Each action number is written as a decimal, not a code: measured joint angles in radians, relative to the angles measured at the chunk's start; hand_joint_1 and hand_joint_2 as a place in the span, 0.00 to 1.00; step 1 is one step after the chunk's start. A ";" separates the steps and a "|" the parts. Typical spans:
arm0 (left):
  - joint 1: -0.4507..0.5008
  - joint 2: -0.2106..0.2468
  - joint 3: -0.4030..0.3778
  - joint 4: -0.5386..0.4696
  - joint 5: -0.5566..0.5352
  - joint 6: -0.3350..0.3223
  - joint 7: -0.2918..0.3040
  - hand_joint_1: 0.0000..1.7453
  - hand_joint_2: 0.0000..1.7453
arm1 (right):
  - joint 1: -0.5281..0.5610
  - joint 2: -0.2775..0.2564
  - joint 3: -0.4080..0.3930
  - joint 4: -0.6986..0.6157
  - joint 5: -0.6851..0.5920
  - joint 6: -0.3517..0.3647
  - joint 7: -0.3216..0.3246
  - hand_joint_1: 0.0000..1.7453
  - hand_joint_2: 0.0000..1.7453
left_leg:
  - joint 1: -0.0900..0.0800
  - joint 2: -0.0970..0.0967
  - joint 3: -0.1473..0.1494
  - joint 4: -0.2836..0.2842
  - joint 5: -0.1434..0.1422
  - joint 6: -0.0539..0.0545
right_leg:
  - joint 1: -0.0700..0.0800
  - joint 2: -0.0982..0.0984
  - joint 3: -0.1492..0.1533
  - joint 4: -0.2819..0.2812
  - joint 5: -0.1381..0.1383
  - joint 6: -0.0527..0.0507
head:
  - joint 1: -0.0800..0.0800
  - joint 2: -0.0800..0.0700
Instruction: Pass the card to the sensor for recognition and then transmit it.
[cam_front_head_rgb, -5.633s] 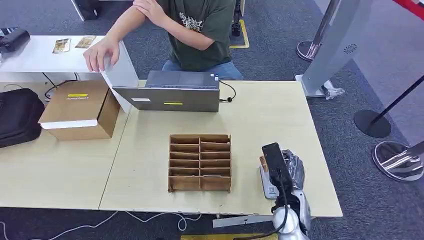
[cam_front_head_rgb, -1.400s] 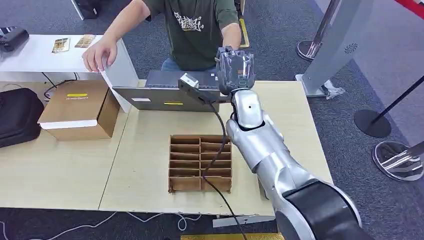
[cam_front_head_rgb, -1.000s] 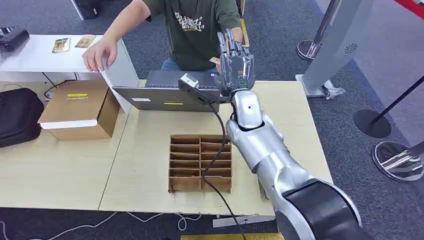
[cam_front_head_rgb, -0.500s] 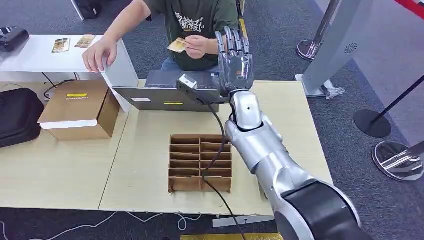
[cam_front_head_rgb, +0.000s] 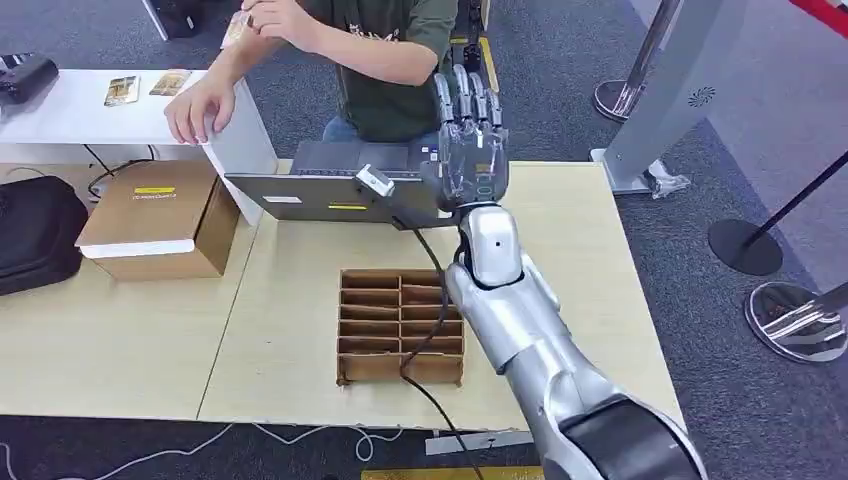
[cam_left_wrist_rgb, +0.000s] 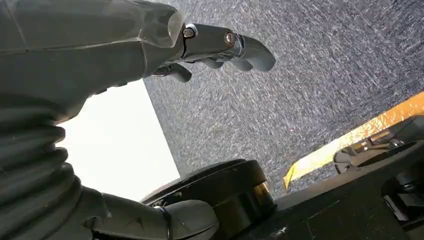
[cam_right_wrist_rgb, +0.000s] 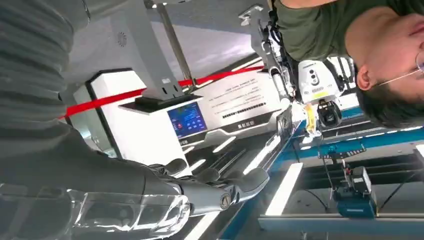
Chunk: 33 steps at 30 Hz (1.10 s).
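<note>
The card (cam_front_head_rgb: 237, 27) is sitting in the person's raised hand (cam_front_head_rgb: 262, 15) at the far left, well away from my right hand (cam_front_head_rgb: 470, 150), which I'm holding up over the table's far side (cam_front_head_rgb: 560, 200), fingers straight and apart, gripping nothing. My left hand (cam_left_wrist_rgb: 100, 45) is hanging with fingers nearly straight, empty. I'm judging the card light, thin, stiff and slick, so pinching its flat faces near an edge looks best.

My right hand (cam_front_head_rgb: 471, 140) is raised over the far edge of the table (cam_front_head_rgb: 570, 240), right of the laptop (cam_front_head_rgb: 340, 185). The compartment rack (cam_front_head_rgb: 400, 325) sits near, centre. A cardboard box (cam_front_head_rgb: 160, 220) lies left. A person (cam_front_head_rgb: 380, 50) sits beyond the laptop.
</note>
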 joint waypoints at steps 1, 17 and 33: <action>0.000 0.001 0.000 0.000 0.006 0.002 0.000 0.00 1.00 | 0.023 0.001 0.000 -0.029 0.000 0.010 -0.003 0.00 1.00 | 0.000 0.000 0.000 0.000 0.000 0.000 | 0.000 0.000 0.000 0.000 0.000 0.000 | 0.000 0.000; 0.012 0.004 0.000 0.000 0.067 0.025 -0.011 0.00 1.00 | 0.344 0.005 0.007 -0.382 -0.040 0.035 -0.001 0.00 1.00 | 0.000 0.000 0.000 0.000 0.000 0.000 | 0.000 0.000 0.000 0.000 0.000 0.000 | 0.000 0.000; 0.022 0.003 0.000 0.000 0.084 0.031 -0.041 0.00 1.00 | 0.431 -0.041 0.014 -0.489 -0.041 0.007 0.007 0.00 1.00 | 0.000 0.000 0.000 0.000 0.000 0.000 | 0.000 0.000 0.000 -0.001 0.000 0.000 | 0.000 0.000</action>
